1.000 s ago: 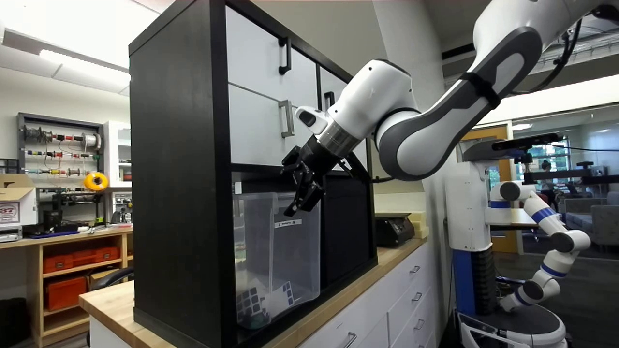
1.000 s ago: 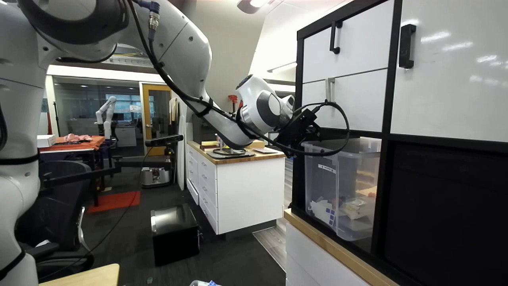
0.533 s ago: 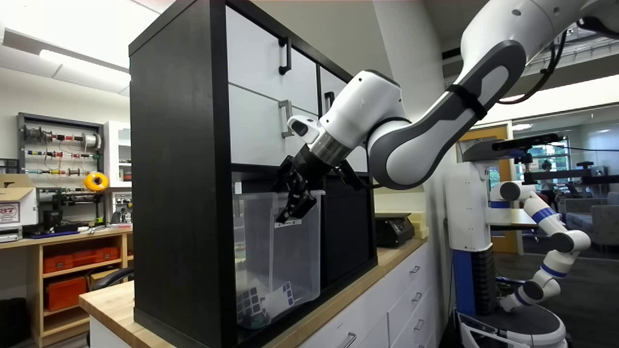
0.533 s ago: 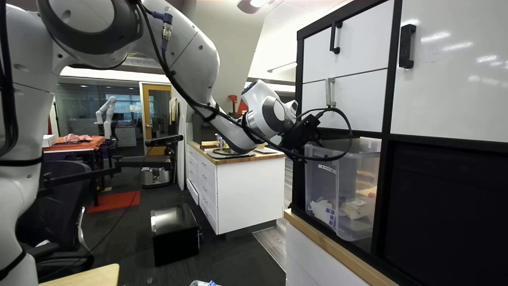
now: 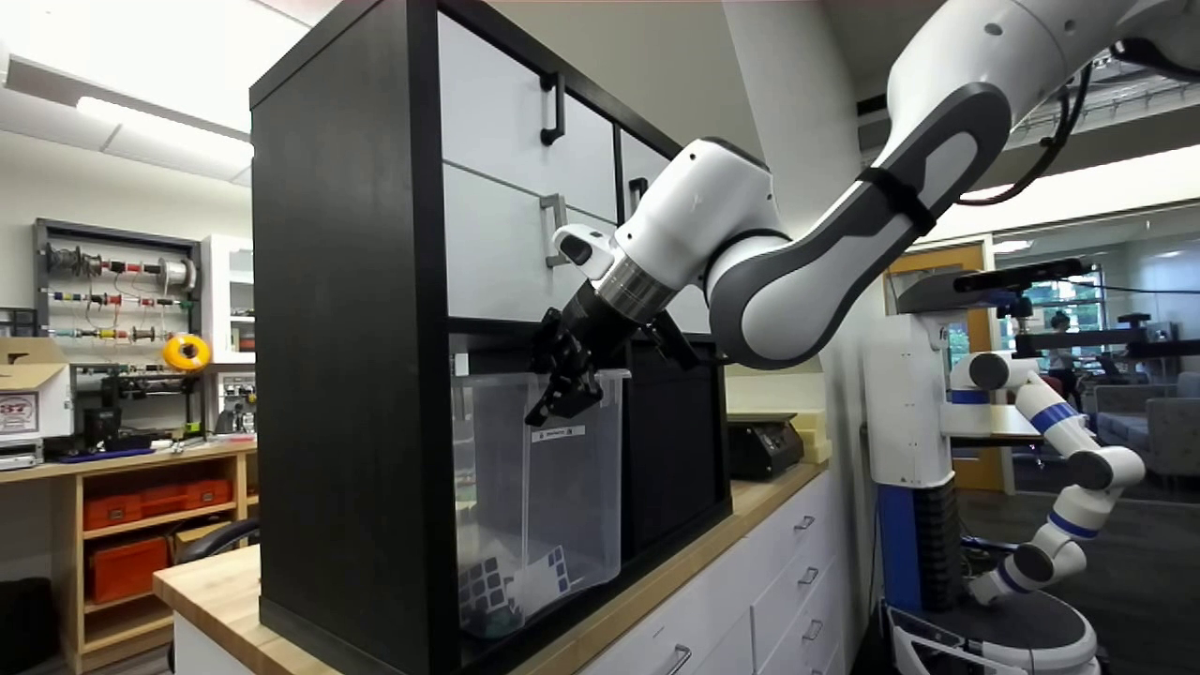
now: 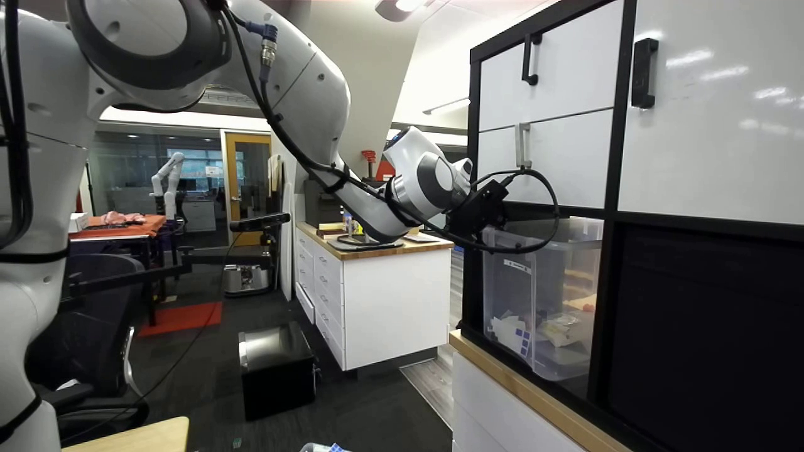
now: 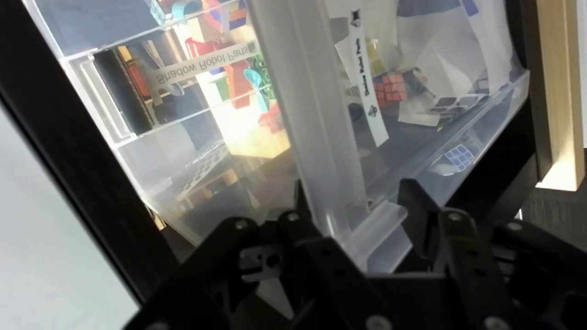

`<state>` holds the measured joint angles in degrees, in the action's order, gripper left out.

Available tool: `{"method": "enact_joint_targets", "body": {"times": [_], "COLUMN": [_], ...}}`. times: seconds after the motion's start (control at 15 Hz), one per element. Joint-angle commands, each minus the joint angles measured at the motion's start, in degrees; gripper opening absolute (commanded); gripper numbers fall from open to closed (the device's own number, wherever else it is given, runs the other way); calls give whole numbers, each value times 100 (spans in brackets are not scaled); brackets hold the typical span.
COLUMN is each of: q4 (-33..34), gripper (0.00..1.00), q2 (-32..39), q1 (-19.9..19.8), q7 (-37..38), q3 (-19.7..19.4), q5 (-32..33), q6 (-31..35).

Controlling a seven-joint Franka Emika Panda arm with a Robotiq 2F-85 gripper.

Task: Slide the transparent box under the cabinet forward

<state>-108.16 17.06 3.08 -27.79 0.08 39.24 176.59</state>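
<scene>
The transparent box [image 5: 577, 506] fills a lower cube of the black cabinet [image 5: 337, 328], below white drawer fronts. Small parts show through its walls in both exterior views. My gripper [image 5: 560, 403] reaches down to the box's front top edge. In the wrist view, the clear rim of the box [image 7: 316, 114] runs between the fingers [image 7: 415, 206], one on each side, and my gripper [image 7: 357, 197] is shut on it. The fingertips are mostly hidden behind the wrist in an exterior view, where the transparent box [image 6: 510, 289] stands upright.
A grey handle [image 5: 557, 230] sticks out from the drawer front just above the gripper. The cabinet stands on a wooden counter [image 5: 647, 591]. A black cable [image 6: 543, 182] loops out beside the wrist. A black device [image 5: 764, 445] sits further along the counter.
The gripper has moved down and toward the box's front rim, and its fingers have come together on it. The box has not visibly moved.
</scene>
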Motion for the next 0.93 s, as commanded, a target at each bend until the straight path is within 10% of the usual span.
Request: {"method": "enact_joint_targets", "body": {"times": [0.0,0.87], "q4": [-55,-1485], "gripper": [24,24], "q2": [-163,-1333], "q1": [56,-113], "q7": [59,-15], "q3": [-68,-28], "q5": [77,328], "q6": [-79,26]}}
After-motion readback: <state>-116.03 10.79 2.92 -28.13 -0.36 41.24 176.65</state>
